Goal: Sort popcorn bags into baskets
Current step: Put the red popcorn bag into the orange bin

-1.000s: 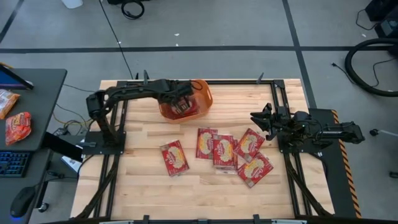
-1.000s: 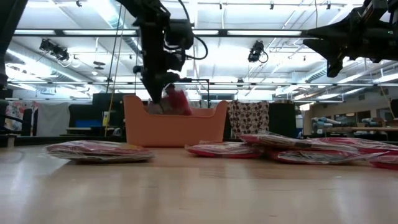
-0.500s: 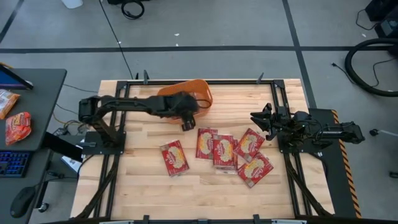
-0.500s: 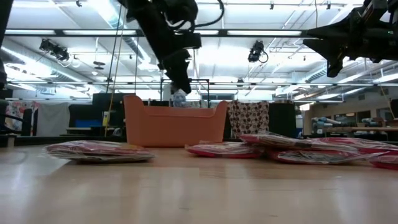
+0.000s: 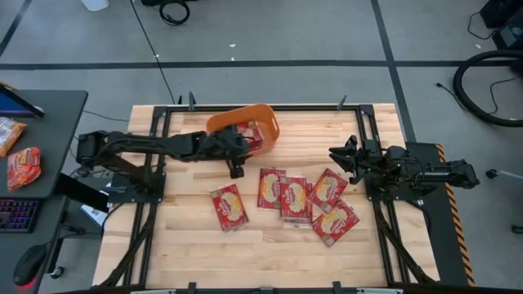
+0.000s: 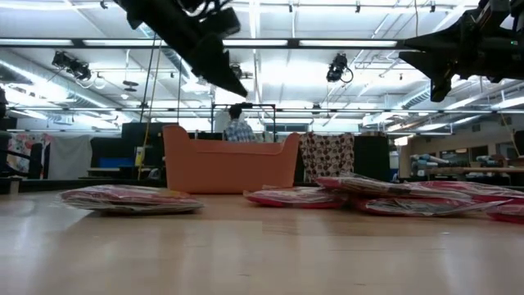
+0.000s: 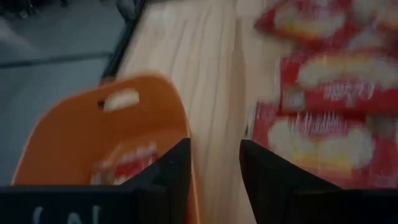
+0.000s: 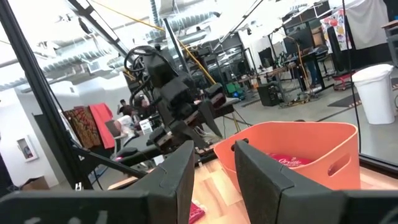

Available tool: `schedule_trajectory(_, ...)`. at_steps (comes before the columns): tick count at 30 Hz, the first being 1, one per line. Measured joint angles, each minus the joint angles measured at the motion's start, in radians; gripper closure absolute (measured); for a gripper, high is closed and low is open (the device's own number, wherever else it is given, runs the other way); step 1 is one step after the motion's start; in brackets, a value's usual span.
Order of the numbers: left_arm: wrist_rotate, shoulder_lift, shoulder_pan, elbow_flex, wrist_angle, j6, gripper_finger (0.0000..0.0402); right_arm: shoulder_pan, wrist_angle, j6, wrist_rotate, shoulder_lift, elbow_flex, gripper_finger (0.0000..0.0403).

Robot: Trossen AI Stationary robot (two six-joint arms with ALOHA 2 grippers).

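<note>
The orange basket [image 5: 263,122] stands at the table's far middle with one red popcorn bag [image 5: 250,135] lying inside it, also seen in the left wrist view [image 7: 126,165]. Several more popcorn bags lie flat on the wood nearer the front: one alone [image 5: 229,207], the rest overlapping in a cluster [image 5: 294,197] right of it. My left gripper [image 5: 236,169] hovers open just in front of the basket's near wall, raised above the table [image 6: 236,87], with nothing between its fingers [image 7: 216,171]. My right gripper [image 5: 341,157] waits open at the table's right, raised, also holding nothing [image 8: 212,168].
Black frame rails [image 5: 155,204] run along both sides of the table. A grey side table [image 5: 45,122] at the left carries more red packets [image 5: 23,166]. Bare wood [image 5: 261,257] lies along the near edge. A person [image 6: 239,129] stands in the room behind the basket.
My left gripper has opened and let go of a popcorn bag, which now lies in the basket. The gripper has then risen out of the basket and drawn back toward the table's near side.
</note>
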State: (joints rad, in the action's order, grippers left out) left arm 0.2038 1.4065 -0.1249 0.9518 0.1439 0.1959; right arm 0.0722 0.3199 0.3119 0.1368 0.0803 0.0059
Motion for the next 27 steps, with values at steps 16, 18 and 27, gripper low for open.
schedule_trajectory(16,-0.122,-0.179,0.111,-0.218,-0.149,-0.027,0.0260,0.000,0.051,0.000,0.017,0.005,0.000,0.0282)
schedule_trajectory(18,-0.124,-0.216,0.123,-0.244,-0.167,-0.027,0.0260,0.000,0.120,0.015,0.030,0.010,0.000,0.0282)
schedule_trajectory(27,-0.123,-0.421,0.130,-0.399,-0.218,-0.034,0.0260,-0.001,0.218,0.037,-0.029,0.117,0.004,0.0282)
